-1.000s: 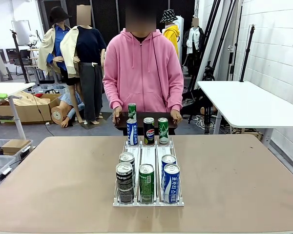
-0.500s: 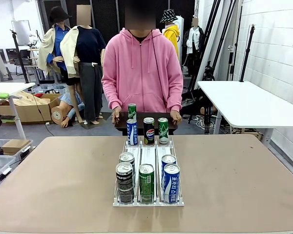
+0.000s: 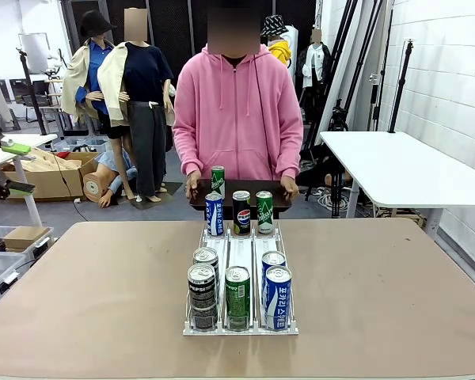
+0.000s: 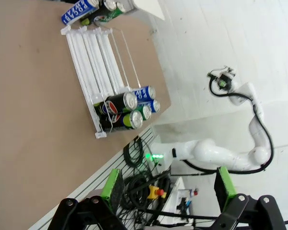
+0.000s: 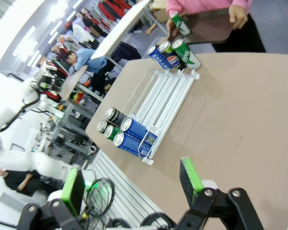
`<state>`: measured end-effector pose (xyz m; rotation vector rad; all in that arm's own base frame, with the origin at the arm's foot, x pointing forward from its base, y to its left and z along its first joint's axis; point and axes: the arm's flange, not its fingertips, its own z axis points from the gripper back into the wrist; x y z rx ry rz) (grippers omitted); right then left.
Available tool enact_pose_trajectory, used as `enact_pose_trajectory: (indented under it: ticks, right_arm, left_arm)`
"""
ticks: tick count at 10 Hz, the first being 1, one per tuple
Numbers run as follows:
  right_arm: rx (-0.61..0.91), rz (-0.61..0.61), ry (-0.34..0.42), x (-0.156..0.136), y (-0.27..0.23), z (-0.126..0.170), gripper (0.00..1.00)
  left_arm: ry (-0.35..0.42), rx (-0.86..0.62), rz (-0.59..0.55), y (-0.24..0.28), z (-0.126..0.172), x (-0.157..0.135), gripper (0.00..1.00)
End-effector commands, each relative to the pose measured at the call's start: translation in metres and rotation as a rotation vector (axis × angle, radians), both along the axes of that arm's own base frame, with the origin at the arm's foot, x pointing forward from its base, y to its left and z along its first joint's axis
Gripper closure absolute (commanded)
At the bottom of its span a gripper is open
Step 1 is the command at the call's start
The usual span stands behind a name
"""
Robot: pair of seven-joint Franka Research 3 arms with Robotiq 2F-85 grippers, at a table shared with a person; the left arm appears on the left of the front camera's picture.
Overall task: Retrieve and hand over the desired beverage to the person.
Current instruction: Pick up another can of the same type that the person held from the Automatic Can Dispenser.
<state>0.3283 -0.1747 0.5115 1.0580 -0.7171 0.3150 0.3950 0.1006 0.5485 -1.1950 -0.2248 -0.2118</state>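
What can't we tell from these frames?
- Front view: second-row cans in the rack, labels hidden by the front cans.
- Right wrist view: person cut off above the waist by the top edge.
- Desired drink: both hands hold the tray, no pointing.

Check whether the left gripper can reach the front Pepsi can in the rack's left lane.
Probably yes: the left gripper is open and empty, the Pepsi can stands at the rack's near left corner, and bare table lies beside it.

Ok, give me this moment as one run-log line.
left gripper open | right gripper open | rack holding cans | person holding tray, green can
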Motion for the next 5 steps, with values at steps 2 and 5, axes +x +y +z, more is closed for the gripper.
enact_pose_trajectory:
  ticks: [2, 5]
  right_arm:
    - [0.027, -0.001, -0.018, 0.002, 0.0, 0.001, 0.0]
    - [0.027, -0.001, -0.018, 0.002, 0.0, 0.001, 0.0]
  left_arm:
    - [-0.041, 0.152, -0.029, -0.066, 0.011, -0.018, 0.0]
    - [-0.052, 0.345, -0.085, -0.133, 0.033, -0.014, 0.0]
